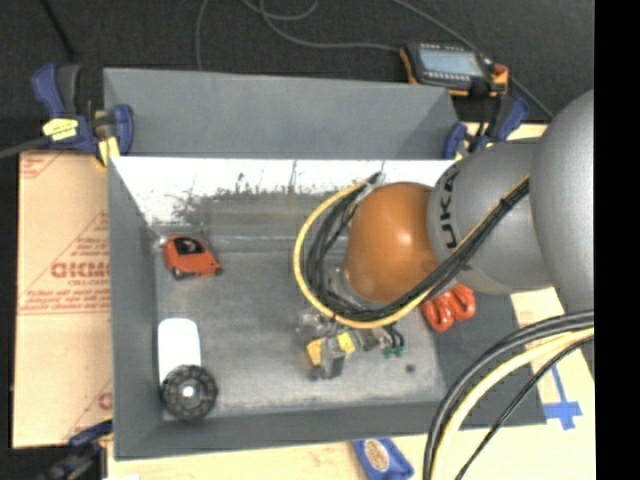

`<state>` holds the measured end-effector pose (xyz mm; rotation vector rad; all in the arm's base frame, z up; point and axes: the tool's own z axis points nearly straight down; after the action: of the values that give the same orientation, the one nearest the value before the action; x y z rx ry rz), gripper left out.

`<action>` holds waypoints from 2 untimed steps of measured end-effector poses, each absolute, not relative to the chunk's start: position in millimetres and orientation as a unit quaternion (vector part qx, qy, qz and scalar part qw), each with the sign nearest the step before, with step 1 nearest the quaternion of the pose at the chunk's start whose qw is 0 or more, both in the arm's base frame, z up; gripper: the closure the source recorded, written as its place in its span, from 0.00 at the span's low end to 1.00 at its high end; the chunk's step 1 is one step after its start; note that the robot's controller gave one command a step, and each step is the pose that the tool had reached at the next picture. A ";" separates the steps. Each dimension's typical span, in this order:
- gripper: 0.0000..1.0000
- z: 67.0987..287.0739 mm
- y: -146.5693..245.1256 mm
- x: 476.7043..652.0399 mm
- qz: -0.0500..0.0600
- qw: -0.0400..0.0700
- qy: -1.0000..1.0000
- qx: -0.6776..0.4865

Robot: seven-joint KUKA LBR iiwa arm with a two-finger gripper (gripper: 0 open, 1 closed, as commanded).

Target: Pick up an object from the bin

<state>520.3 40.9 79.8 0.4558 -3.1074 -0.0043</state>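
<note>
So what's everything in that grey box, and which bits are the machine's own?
Bin: one, grey metal, centre of view.
Small boxy thing: one, red-orange, left side towards the far wall.
Cylinder: one, white, near-left corner, lying flat.
Round disc: one, black, at the cylinder's near end; whether joined to it, unclear.
Lumpy thing: one, orange-red, right side, partly under the arm.
Arm: one, silver-grey, reaching in from the right.
Wrist cover: one, orange, over the bin's middle.
Cables: several, yellow and black, looped around the cover.
Tool: one, dark with yellow bits, low over the floor near the middle.
</note>
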 end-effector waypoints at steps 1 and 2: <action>1.00 120.1 32.8 528.4 0.000 0.000 -0.991 0.136; 1.00 114.9 16.9 545.4 0.001 -0.006 -0.990 0.143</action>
<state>545.4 16.9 114.9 0.4524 -3.1211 0.0036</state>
